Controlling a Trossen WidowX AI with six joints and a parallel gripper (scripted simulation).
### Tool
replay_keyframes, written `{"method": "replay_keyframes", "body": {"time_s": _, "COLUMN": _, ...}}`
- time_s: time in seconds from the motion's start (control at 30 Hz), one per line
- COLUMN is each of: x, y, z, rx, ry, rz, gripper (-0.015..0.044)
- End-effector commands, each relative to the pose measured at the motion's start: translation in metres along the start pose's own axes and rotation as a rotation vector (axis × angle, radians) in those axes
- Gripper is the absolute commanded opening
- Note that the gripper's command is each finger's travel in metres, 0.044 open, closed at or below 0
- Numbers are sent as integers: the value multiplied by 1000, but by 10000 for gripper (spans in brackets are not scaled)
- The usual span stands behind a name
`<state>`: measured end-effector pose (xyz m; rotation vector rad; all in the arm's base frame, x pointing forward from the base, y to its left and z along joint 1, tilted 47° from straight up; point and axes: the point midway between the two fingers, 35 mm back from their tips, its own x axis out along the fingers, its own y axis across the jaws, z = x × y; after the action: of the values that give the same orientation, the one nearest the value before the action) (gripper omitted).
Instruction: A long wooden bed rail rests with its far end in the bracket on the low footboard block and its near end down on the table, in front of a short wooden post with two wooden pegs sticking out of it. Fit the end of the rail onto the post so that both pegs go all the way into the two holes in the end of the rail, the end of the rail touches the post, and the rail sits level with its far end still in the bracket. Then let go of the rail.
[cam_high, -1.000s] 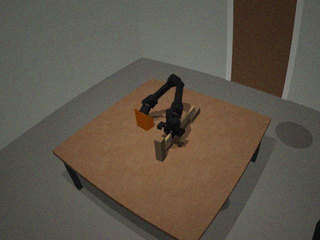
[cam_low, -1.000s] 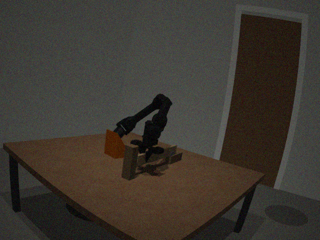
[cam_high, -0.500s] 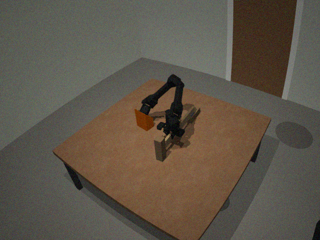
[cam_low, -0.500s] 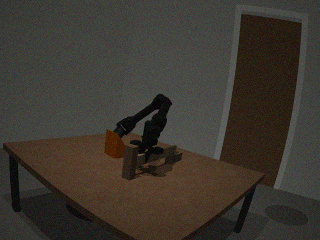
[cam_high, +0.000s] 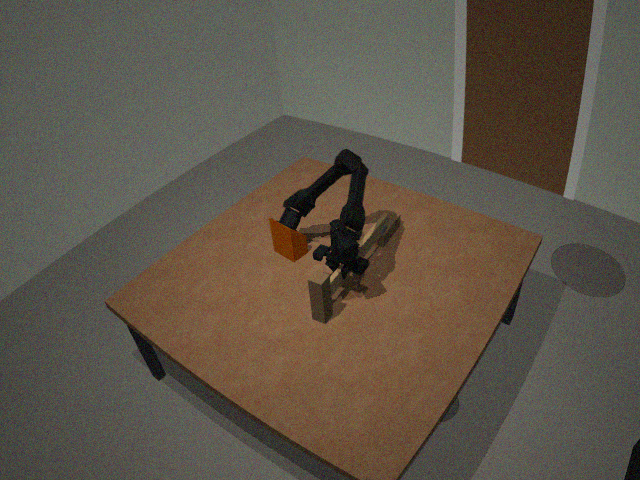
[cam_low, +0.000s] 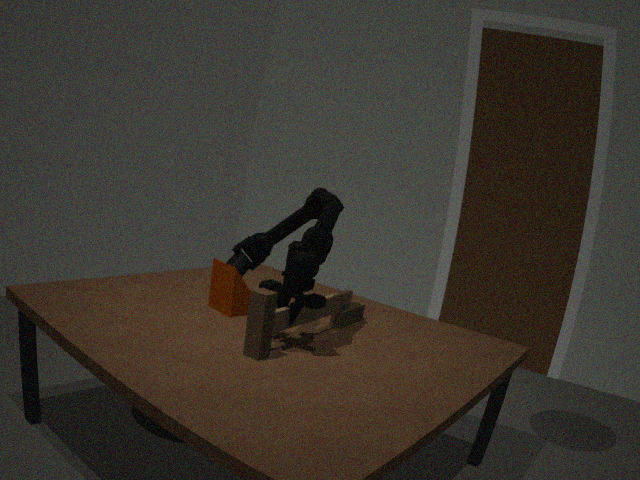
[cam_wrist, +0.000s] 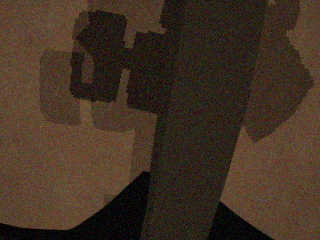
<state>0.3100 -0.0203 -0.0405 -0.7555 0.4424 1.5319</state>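
Observation:
The long wooden rail runs from close to the post back to the low footboard block. My gripper is shut on the rail near its post end, with one finger on each side. That end is raised off the table, with shadow below it. The short upright post stands just in front of the rail's end. The pegs and holes are not visible, and I cannot tell whether the end touches the post. The far end appears to be at the block's bracket; its exact seating is unclear.
An orange block stands left of the post, near the arm's base. The arm arches above the rail. The wooden table carries everything, and its edges lie well away from the post.

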Motion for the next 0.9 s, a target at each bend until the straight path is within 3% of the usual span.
{"method": "replay_keyframes", "body": {"time_s": 0.0, "x": -2, "y": -1, "z": -3, "rx": -3, "ry": 2, "rz": -7, "gripper": 0}}
{"method": "replay_keyframes", "body": {"time_s": 0.87, "x": -2, "y": -1, "z": -11, "rx": -3, "ry": 2, "rz": -7, "gripper": 0}}
